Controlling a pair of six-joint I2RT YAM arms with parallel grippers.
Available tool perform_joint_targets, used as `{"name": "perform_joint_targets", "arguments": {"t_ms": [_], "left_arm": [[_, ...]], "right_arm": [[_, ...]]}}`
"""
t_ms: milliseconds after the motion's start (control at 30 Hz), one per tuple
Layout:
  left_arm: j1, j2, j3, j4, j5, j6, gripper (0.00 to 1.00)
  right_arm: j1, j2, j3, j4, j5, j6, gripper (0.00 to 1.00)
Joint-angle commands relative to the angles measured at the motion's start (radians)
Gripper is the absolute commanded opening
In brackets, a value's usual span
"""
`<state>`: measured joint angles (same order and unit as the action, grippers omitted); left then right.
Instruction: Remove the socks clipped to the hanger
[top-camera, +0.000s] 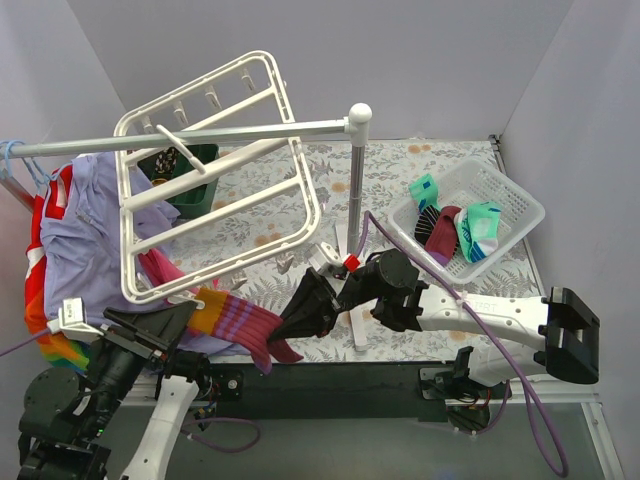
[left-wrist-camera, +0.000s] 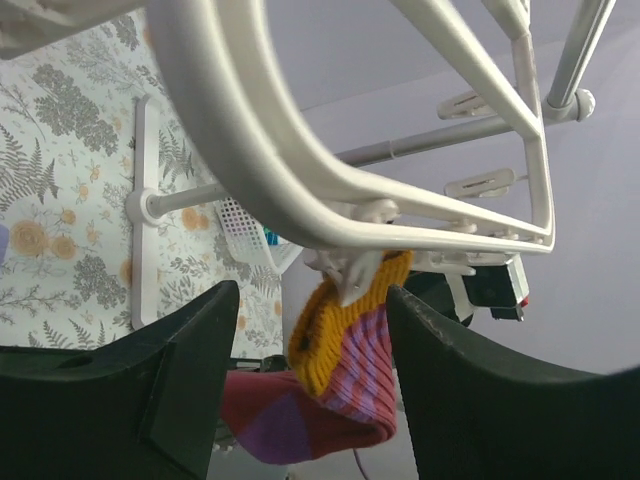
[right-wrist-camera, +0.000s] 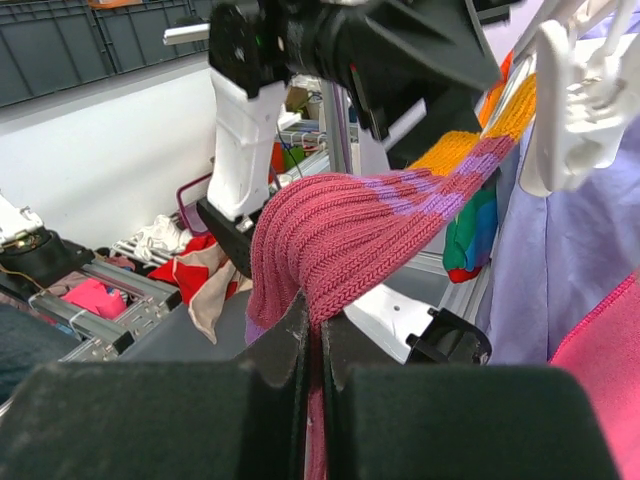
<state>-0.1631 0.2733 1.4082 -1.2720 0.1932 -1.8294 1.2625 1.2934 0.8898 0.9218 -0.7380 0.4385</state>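
A: Starting at the right gripper (right-wrist-camera: 318, 325): clamped flat on the sock (right-wrist-camera: 340, 230), no gap between the black fingers (right-wrist-camera: 200, 420).

B: Texture of that sock?

A: Thick ribbed knit. Magenta-red, banded with purple, ending in an orange cuff. Draped in a soft arch from the pinch up to the cuff.

B: And the left gripper (left-wrist-camera: 310, 295)?

A: Partly open. Matte black, wedge-shaped fingers (left-wrist-camera: 180, 380) on either side of the cuff, gripping nothing. Clear of the knit on one side; cannot tell about contact on the other.

B: Cuff location?

A: Bitten by a small white plastic clip (left-wrist-camera: 350, 278) under the near rail of the hanger (left-wrist-camera: 250, 130). Smooth, glossy, rounded bars up close. From overhead, a rectangular frame with parallel crossbars, tilted, with a grey metal rail (top-camera: 200, 135) across it and an upright pole (top-camera: 357, 200) beside it.

B: Further out?

A: Under and left of the frame, a limp lavender shirt (top-camera: 85, 240) and a rainbow-striped garment (top-camera: 60, 352). Well apart to the right, a white mesh basket (top-camera: 510, 195) holding more socks (top-camera: 480, 228), teal and dark magenta. Underneath everything, a table (top-camera: 420, 165) in a leaf print.
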Motion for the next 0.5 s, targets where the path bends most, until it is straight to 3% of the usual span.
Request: {"name": "perform_joint_targets", "arguments": {"t_ms": [0, 167, 467], "left_arm": [[-0.001, -0.054, -0.146, 0.151, -0.017, -0.054, 0.58], [-0.001, -0.103, -0.189, 0.293, -0.064, -0.015, 0.56], [0.0, -0.102, -0.222, 0.384, -0.072, 0.013, 0.57]], "right_arm": [[-0.005, -0.02, 0.015, 0.032, -0.012, -0.003, 0.04], [-0.003, -0.039, 0.001, 0.028, -0.006, -0.004, 0.04], [-0.005, -0.065, -0.006, 0.023, -0.004, 0.0, 0.03]]}}
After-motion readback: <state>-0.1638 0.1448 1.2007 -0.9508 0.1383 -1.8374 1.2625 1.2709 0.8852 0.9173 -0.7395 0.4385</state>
